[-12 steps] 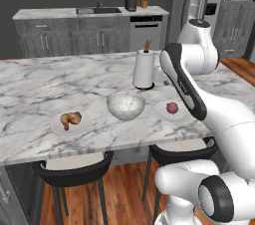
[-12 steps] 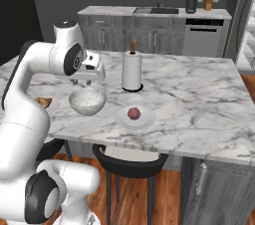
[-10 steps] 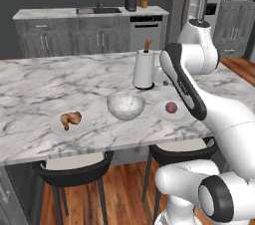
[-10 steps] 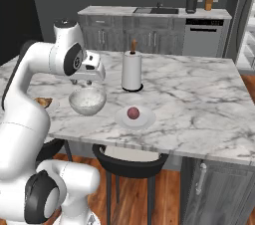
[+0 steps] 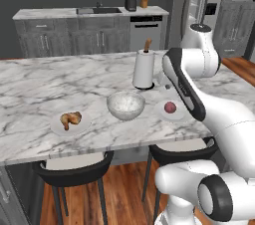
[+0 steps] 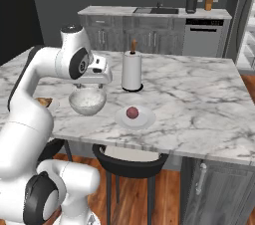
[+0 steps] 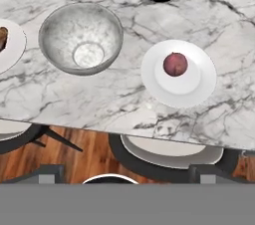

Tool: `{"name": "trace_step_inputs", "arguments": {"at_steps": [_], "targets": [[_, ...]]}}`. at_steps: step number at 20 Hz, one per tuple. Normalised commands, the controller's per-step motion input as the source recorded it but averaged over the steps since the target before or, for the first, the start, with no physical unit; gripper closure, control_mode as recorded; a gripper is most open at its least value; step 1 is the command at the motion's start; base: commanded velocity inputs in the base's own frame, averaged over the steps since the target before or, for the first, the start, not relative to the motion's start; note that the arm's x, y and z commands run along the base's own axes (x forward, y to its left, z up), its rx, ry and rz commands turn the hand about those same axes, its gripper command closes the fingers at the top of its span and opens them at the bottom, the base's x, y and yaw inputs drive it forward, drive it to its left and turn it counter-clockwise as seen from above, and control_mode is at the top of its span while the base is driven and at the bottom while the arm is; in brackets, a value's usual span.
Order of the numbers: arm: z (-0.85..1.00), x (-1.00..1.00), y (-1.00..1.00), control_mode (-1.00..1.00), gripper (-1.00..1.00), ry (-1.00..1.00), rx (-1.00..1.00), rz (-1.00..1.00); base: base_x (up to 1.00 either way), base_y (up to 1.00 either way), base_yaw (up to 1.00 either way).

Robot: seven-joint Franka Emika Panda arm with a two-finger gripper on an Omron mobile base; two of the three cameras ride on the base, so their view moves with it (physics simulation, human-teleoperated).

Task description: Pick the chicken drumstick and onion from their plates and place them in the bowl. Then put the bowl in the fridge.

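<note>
Overhead, my hand (image 6: 91, 80) hung spread and empty above the marble worktop (image 5: 30, 87), high up on the near side of the bowl (image 7: 81, 38). Seen from the hand, the bowl stood empty at about ten o'clock, and the onion (image 7: 175, 64) sat in the middle of its white plate (image 7: 204, 85) at about two o'clock, near the bowl but apart from it. At nine o'clock, the chicken drumstick (image 5: 70, 119) lay on the other plate (image 5: 57, 128), near the worktop's front edge. Beyond the bowl, at twelve o'clock, a paper towel roll (image 5: 144, 68) stood upright. Two dark stools (image 5: 74, 173) were tucked under the front edge.
</note>
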Motion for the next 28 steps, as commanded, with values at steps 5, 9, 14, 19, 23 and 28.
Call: {"name": "trace_step_inputs", "arguments": {"at_steps": [5,9,14,19,23,28], "targets": [[-0.32,0.23,-0.20,-1.00,-1.00,0.00,-0.13,0.00,0.00,0.00,0.00],[-0.35,0.27,-0.16,-1.00,-1.00,0.00,-0.08,0.00,0.00,0.00,0.00],[-0.33,0.36,-0.19,-1.00,-1.00,0.00,-0.04,0.00,0.00,0.00,0.00],[-0.36,0.31,-0.27,-1.00,-1.00,0.00,0.00,0.00,0.00,0.00,0.00],[-0.38,0.28,-0.19,-1.00,-1.00,-0.03,0.00,0.00,0.00,0.00,0.00],[-0.39,0.30,-0.12,-1.00,-1.00,-0.11,0.00,0.00,0.00,0.00,0.00]]}}
